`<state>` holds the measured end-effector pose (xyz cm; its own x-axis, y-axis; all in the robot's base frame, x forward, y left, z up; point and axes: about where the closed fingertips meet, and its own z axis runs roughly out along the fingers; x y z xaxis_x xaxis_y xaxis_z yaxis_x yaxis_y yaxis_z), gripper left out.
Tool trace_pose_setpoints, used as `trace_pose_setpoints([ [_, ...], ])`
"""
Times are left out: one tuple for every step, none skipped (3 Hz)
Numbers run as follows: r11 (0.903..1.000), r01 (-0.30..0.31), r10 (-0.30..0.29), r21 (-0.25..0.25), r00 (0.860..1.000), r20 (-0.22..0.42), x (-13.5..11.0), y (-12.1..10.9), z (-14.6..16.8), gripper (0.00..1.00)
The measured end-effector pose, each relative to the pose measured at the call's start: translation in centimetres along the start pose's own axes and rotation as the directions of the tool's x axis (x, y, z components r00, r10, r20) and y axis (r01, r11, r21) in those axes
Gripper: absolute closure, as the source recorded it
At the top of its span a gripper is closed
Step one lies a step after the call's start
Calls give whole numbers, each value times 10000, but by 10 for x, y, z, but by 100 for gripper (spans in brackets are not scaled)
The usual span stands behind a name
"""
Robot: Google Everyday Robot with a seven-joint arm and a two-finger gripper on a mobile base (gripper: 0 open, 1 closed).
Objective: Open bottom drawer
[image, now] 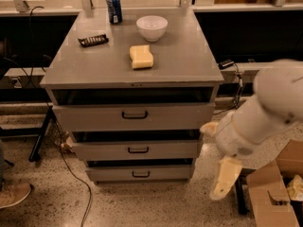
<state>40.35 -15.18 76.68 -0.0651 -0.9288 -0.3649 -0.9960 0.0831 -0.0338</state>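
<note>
The grey cabinet [180, 60] has three drawers, all slightly ajar. The bottom drawer [109, 173] is the narrowest front, near the floor, with a small black loop handle [140, 174] at its centre. My white arm [265, 112] reaches in from the right. My gripper [223, 179] hangs as a cream-coloured piece to the right of the cabinet, level with the bottom drawer and apart from it. It holds nothing that I can see.
On the cabinet top are a blue can [113, 7], a white bowl [152, 27], a yellow sponge [141, 56] and a dark snack bar [93, 40]. Cardboard boxes [272, 193] stand at the lower right. A cable [87, 193] runs over the floor at the left, by a shoe [14, 193].
</note>
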Motion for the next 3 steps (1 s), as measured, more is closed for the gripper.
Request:
trace_pose_setpoints([
  [9994,-32,31,-339,10000,-21,6,12,25,0],
  [9995,-21,21,-312,10000,-18,6,11,23,0],
  [9992,-25,30,-392,9999,130,8,10,29,0],
])
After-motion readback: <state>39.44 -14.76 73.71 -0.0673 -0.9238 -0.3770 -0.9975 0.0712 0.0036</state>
